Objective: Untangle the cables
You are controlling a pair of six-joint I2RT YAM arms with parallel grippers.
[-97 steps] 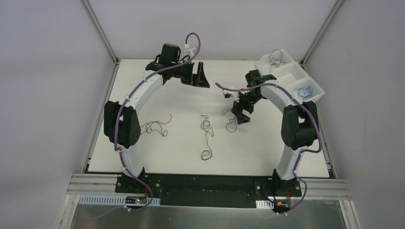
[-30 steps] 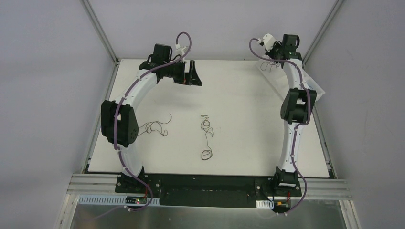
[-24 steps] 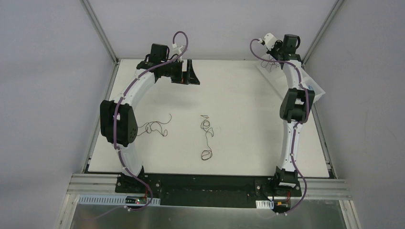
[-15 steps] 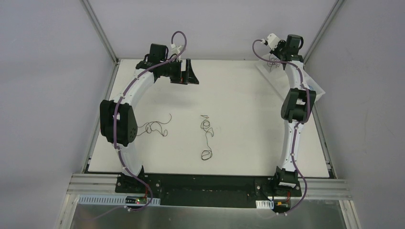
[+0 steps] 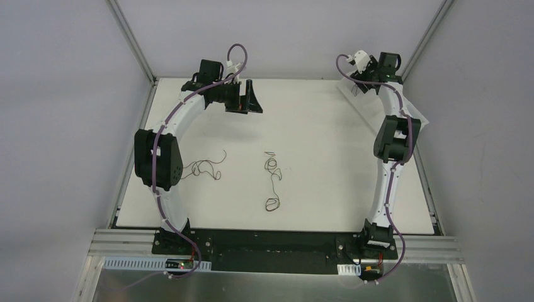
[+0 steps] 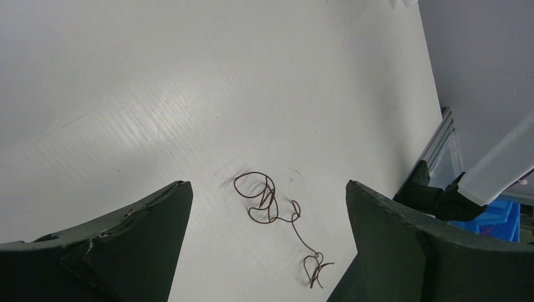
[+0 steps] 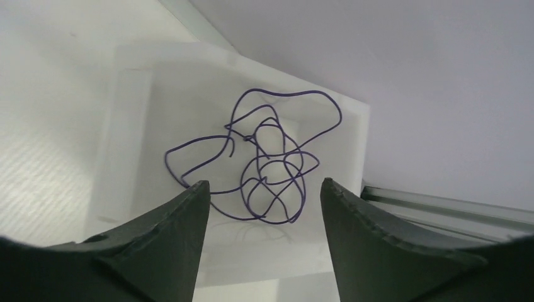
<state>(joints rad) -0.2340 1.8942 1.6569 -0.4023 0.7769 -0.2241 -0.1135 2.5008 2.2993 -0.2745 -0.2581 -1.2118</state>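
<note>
Right gripper (image 7: 262, 185): jaws spread wide, nothing between them, hangs over the table's (image 5: 327, 126) far right corner. Directly below, binned cable (image 7: 264, 165) lies in a compartment of the white bin (image 7: 135, 126) on that corner. It is hair-thin and reads dark violet in the wrist view. It forms a loose knot of overlapping loops, roughly round, so no clear long axis. One wider loop arches over the top of the knot in that view. Touches neither finger.

Left gripper (image 6: 266, 187): jaws spread wide, empty, up off the table near its far edge, left of centre. Middle cable (image 6: 272, 211) shows between the fingers, flat on the table. It is thin and brown: a cluster of small loops, then a single strand, then one small loop. From above, its long axis runs far-to-near at table centre, with the cluster at the far end and the lone loop at the near end.

Left cable (image 5: 204, 167): dark, thin, flat on the table's left half, just beside the left arm's (image 5: 157, 160) elbow. Long axis runs left-right across the table. Curls bunch in the middle and at the right; the free tail sweeps right and hooks toward the far edge. Well apart from middle cable.
</note>
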